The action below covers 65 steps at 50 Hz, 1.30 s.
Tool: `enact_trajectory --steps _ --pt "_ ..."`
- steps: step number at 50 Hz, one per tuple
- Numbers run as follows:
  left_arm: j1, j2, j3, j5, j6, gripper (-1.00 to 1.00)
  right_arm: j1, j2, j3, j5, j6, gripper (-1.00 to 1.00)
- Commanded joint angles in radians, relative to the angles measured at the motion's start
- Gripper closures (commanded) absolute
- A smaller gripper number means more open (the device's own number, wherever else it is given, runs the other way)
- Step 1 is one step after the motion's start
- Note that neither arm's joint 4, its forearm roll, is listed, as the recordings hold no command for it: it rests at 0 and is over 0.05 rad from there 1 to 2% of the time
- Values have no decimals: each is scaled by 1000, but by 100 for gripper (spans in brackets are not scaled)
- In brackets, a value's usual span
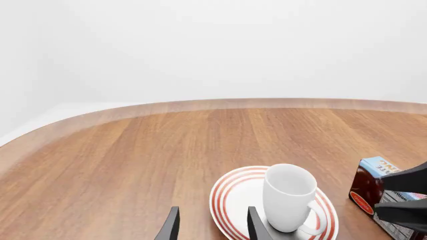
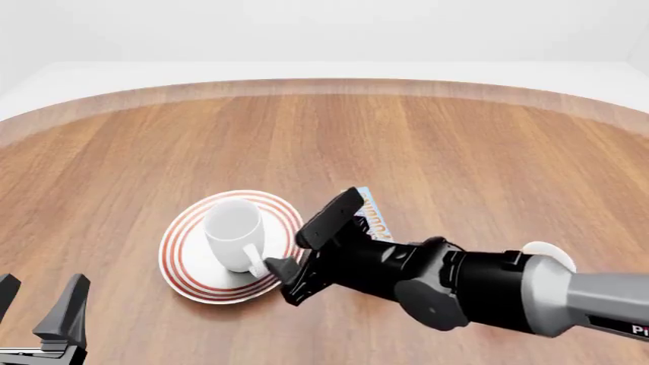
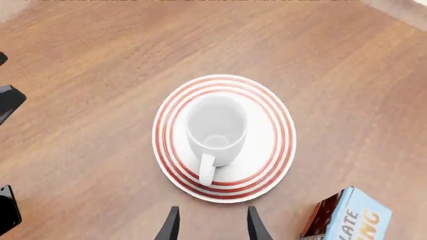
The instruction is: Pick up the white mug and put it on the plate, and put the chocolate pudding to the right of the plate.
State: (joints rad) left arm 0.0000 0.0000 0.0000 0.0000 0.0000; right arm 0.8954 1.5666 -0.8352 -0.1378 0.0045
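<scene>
The white mug [image 2: 235,228] stands upright on the plate [image 2: 181,266], its handle toward the near side. The red-ringed plate [image 3: 275,125] holds the mug [image 3: 215,127] near its middle. Just right of the plate stands the chocolate pudding [image 2: 375,218], partly hidden behind my right gripper [image 2: 294,257]. That gripper is open and empty, hovering over the plate's right edge with the pudding [image 3: 343,216] off to one side of its fingers. My left gripper [image 2: 39,300] is open and empty near the front left table edge, short of the plate [image 1: 230,196], the mug [image 1: 288,196] and the pudding [image 1: 369,184].
The wooden table [image 2: 457,144] has a rounded far edge against a white background. The right arm [image 2: 476,285] stretches in from the right across the near side. Its dark fingers [image 1: 405,196] show beside the pudding in the left wrist view.
</scene>
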Motion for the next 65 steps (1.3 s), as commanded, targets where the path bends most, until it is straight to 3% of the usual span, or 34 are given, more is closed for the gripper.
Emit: enact_trajectory --steps 1,26,65 --pt "0 0 0 0 0 -100 -10 -59 48 -2 -7 -100" --pt "0 0 0 0 0 -100 -48 -203 167 -18 -2 -100" --pt "0 0 0 0 0 -100 -118 -459 306 37 2 -100"
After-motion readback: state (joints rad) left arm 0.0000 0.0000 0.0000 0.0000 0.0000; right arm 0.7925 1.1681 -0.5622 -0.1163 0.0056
